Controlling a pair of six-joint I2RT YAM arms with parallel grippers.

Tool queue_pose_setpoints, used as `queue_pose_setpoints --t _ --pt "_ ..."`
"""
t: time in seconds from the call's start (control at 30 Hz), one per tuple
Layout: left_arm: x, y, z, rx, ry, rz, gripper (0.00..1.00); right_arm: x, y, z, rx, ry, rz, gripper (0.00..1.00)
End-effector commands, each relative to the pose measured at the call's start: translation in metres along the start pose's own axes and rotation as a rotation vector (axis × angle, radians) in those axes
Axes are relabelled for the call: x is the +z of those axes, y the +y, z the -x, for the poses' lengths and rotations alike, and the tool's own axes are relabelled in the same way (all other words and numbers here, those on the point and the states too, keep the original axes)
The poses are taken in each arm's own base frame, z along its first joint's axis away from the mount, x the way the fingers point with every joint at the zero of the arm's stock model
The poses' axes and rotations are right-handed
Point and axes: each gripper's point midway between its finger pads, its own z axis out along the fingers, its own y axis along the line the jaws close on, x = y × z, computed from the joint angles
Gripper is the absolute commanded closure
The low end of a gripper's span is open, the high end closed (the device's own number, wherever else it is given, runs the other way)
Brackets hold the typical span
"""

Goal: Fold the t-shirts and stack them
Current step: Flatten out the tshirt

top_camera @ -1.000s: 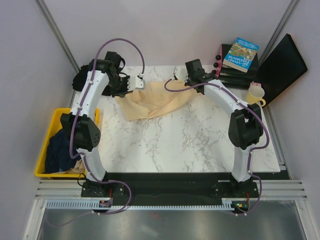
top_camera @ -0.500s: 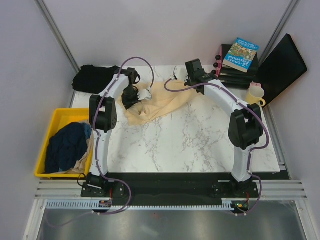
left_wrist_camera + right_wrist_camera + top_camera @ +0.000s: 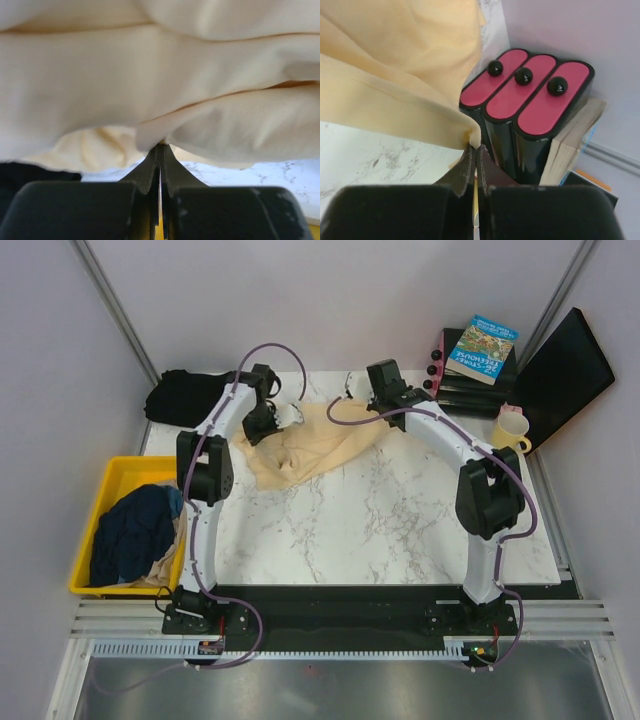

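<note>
A pale cream-yellow t-shirt [image 3: 315, 445] hangs bunched between my two grippers at the back of the marble table. My left gripper [image 3: 285, 416] is shut on its left edge, the cloth [image 3: 160, 100] filling the left wrist view above the pinched jaws [image 3: 160, 146]. My right gripper [image 3: 352, 396] is shut on the shirt's right corner [image 3: 470, 135], right beside a red-topped black box. A black t-shirt [image 3: 190, 395] lies crumpled at the back left corner. A dark navy t-shirt [image 3: 135, 530] sits in the yellow bin.
The yellow bin [image 3: 115, 475] stands on the table's left side. At the back right are the red-topped black box [image 3: 530, 110], books [image 3: 480, 345], a yellow mug [image 3: 510, 428] and a black panel [image 3: 565, 375]. Grey walls close in behind.
My left arm has swung its elbow forward and brought the gripper with the shirt edge right then slightly back, uncovering the black shirt. The right gripper edged a little left.
</note>
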Motion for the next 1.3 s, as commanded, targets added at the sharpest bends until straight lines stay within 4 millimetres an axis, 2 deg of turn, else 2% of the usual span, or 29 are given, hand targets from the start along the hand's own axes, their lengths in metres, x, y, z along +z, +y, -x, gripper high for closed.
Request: queue_pose_setpoints --t 0.0,0.03,0.07,0.1,0.13,0.17,0.23,0.27,0.3,0.37,0.4,0.47,0.57,0.67,0.7,0.73,0.77,0.8,0.83,0.87,0.9,0.93,0.97,1.0,1.03,1.1,1.17,1.2,1.27 --pt "-0.136 0.085 0.002 -0.194 -0.171 0.472 0.98 -0.013 -0.072 -0.014 0.169 0.041 -0.277 1.0" --pt "-0.155 0.097 -0.005 -0.232 -0.189 0.547 0.98 -0.014 -0.084 -0.018 0.198 0.046 -0.314 1.0" --pt "-0.182 0.119 -0.002 -0.249 -0.242 0.667 0.98 -0.018 -0.103 -0.024 0.238 0.054 -0.367 1.0" --pt "-0.216 0.127 -0.009 -0.263 -0.255 0.768 0.98 -0.02 -0.119 -0.026 0.271 0.049 -0.427 1.0" --pt "-0.238 0.137 -0.014 -0.279 -0.272 0.851 0.98 -0.024 -0.132 -0.032 0.294 0.062 -0.467 1.0" --pt "-0.269 0.152 -0.014 -0.289 -0.312 0.968 0.98 -0.032 -0.152 -0.038 0.322 0.061 -0.516 1.0" --pt "-0.322 0.161 -0.026 -0.283 -0.309 1.14 0.98 -0.042 -0.178 -0.039 0.345 0.036 -0.601 1.0" --pt "-0.341 0.164 -0.029 -0.28 -0.312 1.202 0.98 -0.05 -0.192 -0.041 0.358 0.022 -0.639 1.0" --pt "-0.374 0.171 -0.03 -0.267 -0.327 1.323 0.98 -0.059 -0.207 -0.04 0.366 -0.002 -0.693 1.0" --pt "-0.415 0.172 -0.032 -0.25 -0.349 1.453 0.98 -0.071 -0.226 -0.038 0.374 -0.034 -0.753 1.0" --pt "-0.448 0.171 -0.031 -0.243 -0.387 1.556 0.98 -0.08 -0.238 -0.035 0.388 -0.068 -0.808 1.0" --pt "-0.483 0.168 -0.03 -0.199 -0.396 1.664 0.98 -0.094 -0.254 -0.032 0.359 -0.095 -0.875 1.0" --pt "-0.547 0.149 -0.028 -0.133 -0.445 1.852 0.98 -0.127 -0.282 -0.027 0.364 -0.156 -0.996 1.0" --pt "-0.582 0.127 -0.022 -0.091 -0.522 1.93 0.98 -0.161 -0.302 -0.025 0.391 -0.221 -1.066 1.0" --pt "-0.599 0.111 -0.022 -0.076 -0.577 1.944 0.98 -0.181 -0.309 -0.026 0.398 -0.253 -1.089 1.0" --pt "-0.608 0.102 -0.021 -0.071 -0.615 1.949 0.98 -0.188 -0.312 -0.026 0.397 -0.264 -1.091 1.0" --pt "-0.603 0.099 -0.018 -0.061 -0.637 1.919 0.98 -0.197 -0.315 -0.027 0.404 -0.274 -1.099 1.0" --pt "-0.624 0.077 -0.019 -0.033 -0.699 1.928 0.98 -0.209 -0.317 -0.031 0.415 -0.278 -1.089 1.0" --pt "-0.627 0.069 -0.018 -0.021 -0.721 1.922 0.98 -0.213 -0.317 -0.029 0.42 -0.29 -1.063 1.0" --pt "-0.625 0.063 -0.017 -0.014 -0.729 1.888 0.98 -0.228 -0.324 -0.031 0.448 -0.317 -1.049 1.0" --pt "-0.632 0.049 -0.017 0.011 -0.753 1.863 0.98 -0.223 -0.311 -0.031 0.469 -0.323 -0.931 1.0" --pt "-0.634 0.04 -0.018 0.024 -0.763 1.844 0.98 -0.223 -0.304 -0.017 0.44 -0.399 -0.832 1.0" --pt "-0.63 0.036 -0.018 0.036 -0.758 1.816 0.98 -0.231 -0.296 -0.011 0.416 -0.444 -0.751 1.0" --pt "-0.622 0.03 -0.013 0.08 -0.766 1.762 0.98 -0.24 -0.274 -0.014 0.373 -0.446 -0.633 1.0" --pt "-0.637 0.009 -0.02 0.09 -0.782 1.779 0.98 -0.247 -0.26 0.0 0.312 -0.529 -0.543 1.0" --pt "-0.638 -0.005 -0.024 0.083 -0.807 1.749 0.98 -0.27 -0.237 -0.008 0.256 -0.544 -0.442 1.0" --pt "-0.657 -0.03 -0.033 0.081 -0.834 1.771 0.98 -0.292 -0.227 -0.011 0.212 -0.572 -0.404 1.0" --pt "-0.663 -0.038 -0.038 0.069 -0.848 1.78 0.98 -0.309 -0.223 -0.019 0.201 -0.572 -0.402 1.0" --pt "-0.682 -0.056 -0.046 0.065 -0.865 1.831 0.98 -0.327 -0.229 -0.027 0.202 -0.572 -0.451 1.0"
